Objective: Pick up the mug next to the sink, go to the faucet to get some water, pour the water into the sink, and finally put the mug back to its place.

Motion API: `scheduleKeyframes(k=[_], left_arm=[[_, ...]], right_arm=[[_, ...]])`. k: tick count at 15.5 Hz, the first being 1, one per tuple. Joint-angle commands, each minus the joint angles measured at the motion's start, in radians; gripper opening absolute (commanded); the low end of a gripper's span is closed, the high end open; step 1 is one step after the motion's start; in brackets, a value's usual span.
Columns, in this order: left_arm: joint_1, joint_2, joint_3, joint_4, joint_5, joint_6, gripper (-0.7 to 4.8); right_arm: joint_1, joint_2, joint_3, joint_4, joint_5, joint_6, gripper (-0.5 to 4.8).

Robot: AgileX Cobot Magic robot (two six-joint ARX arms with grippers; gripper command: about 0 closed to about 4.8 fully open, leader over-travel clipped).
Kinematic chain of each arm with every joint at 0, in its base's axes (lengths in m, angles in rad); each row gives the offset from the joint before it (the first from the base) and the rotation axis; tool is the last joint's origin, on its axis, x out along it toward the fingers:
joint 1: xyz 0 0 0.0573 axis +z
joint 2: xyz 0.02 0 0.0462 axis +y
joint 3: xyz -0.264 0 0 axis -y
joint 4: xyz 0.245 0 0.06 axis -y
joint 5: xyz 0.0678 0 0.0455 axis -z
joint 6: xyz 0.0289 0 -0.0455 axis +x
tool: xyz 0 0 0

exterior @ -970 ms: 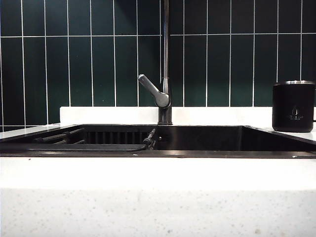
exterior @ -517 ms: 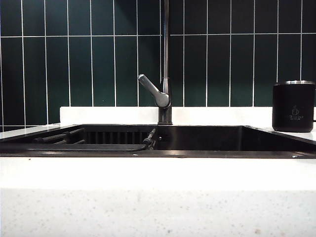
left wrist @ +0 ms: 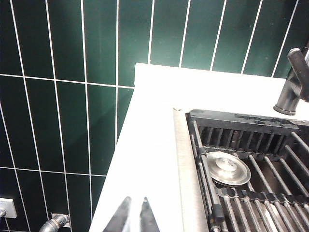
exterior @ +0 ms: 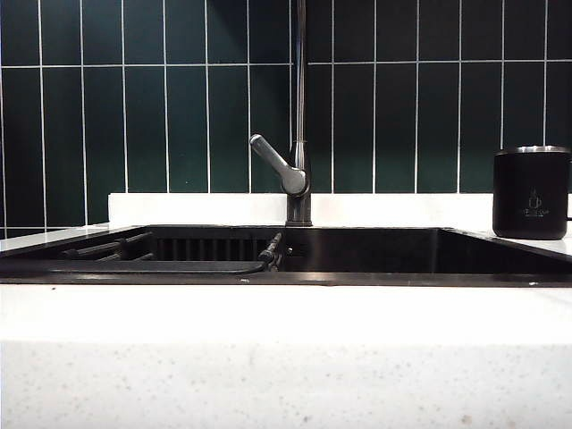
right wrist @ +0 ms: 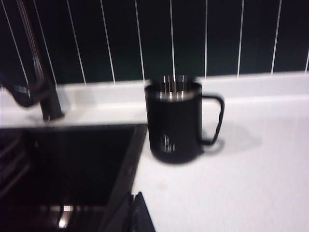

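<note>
Dark green glossy wall tiles, tall and narrow with thin white grout, back the whole scene. Below them runs the white speckled bench with a raised white ledge at the wall.

Sink: wide, black, rectangular, recessed in the bench, thin dark rim. Exterior view shows only its far wall and rack ends; left wrist view alone shows the rack bars from above and a round, shiny metal drain cover under them.

Faucet: thin dark upright pipe behind the sink, grey angled lever on its side. No water seen at it.

Mug: matte black cylinder, bright metal rim, pale logo, upright on the bench just beside the sink's right edge. Its side handle shows only in the right wrist view, which is blurred.

Neither arm appears in the exterior view. Left end effector: fingertips nearly together, empty, over the bench left of the sink. Right end effector: closed, empty, near the sink's corner, apart from the mug.
</note>
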Motion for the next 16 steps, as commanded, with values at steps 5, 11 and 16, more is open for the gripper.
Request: scheduleKeyframes(k=[5, 11, 16], left_arm=[[0.000, 0.000, 0.002, 0.005, 0.001, 0.001, 0.21], [0.000, 0.000, 0.002, 0.005, 0.001, 0.001, 0.21], [0.000, 0.000, 0.002, 0.005, 0.001, 0.001, 0.21]], right_arm=[[0.087, -0.003, -0.005, 0.046, 0.097, 0.005, -0.01], [0.087, -0.003, -0.005, 0.045, 0.098, 0.005, 0.00], [0.086, -0.003, -0.005, 0.045, 0.098, 0.005, 0.00]])
